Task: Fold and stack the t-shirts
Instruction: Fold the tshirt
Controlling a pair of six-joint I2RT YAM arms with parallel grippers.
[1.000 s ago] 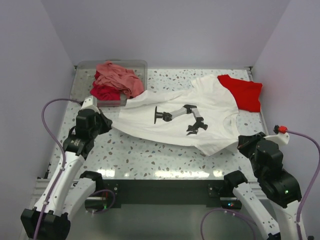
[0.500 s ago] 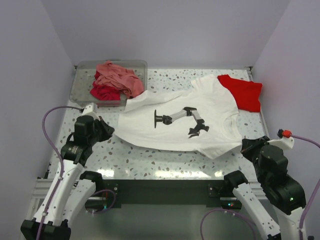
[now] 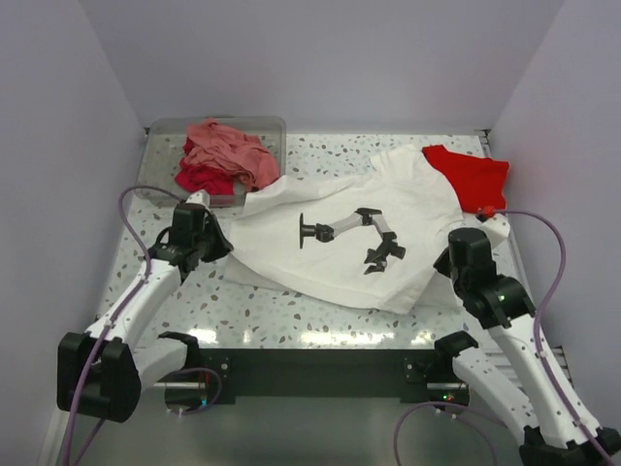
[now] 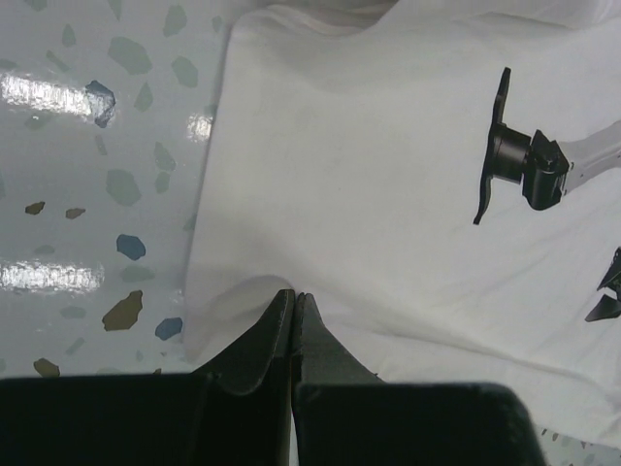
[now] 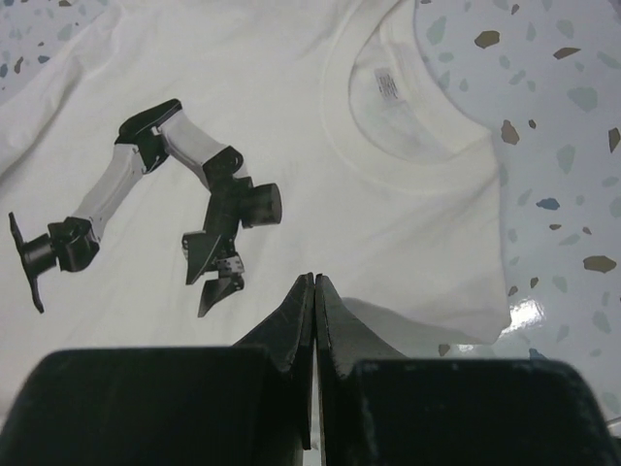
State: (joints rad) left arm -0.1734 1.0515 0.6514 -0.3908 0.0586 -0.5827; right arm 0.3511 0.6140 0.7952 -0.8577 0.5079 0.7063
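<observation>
A clear plastic bin (image 3: 160,131) with rounded corners stands at the far left of the counter (image 3: 320,316). It holds a crumpled heap of cloth: a salmon-pink shirt (image 3: 228,150) on top and a crimson shirt (image 3: 199,180) bunched low at its near left side.

The white shirt (image 3: 340,257) lies front up across the middle of the speckled, glossy counter. It is soft and slightly rumpled, and one corner of its hem reaches to the bin's near right corner. A black and grey print (image 3: 349,233) of a jointed arm sits on its chest. The red shirt (image 3: 471,180) lies at the far right, its inner edge tucked against the white one.

The left pincer (image 4: 293,296) is fully closed on the white shirt's left edge, where the cloth humps up in a small arch at the tips. The right pincer (image 5: 313,282) is likewise closed tight, nipping the white shirt near its right edge.

Only the right wrist view shows the ribbed round collar (image 5: 408,146) and the small label (image 5: 388,85) inside it. The left wrist view shows the straight edge of the cloth against the terrazzo flecks. The bin and the red shirt appear from above alone.
</observation>
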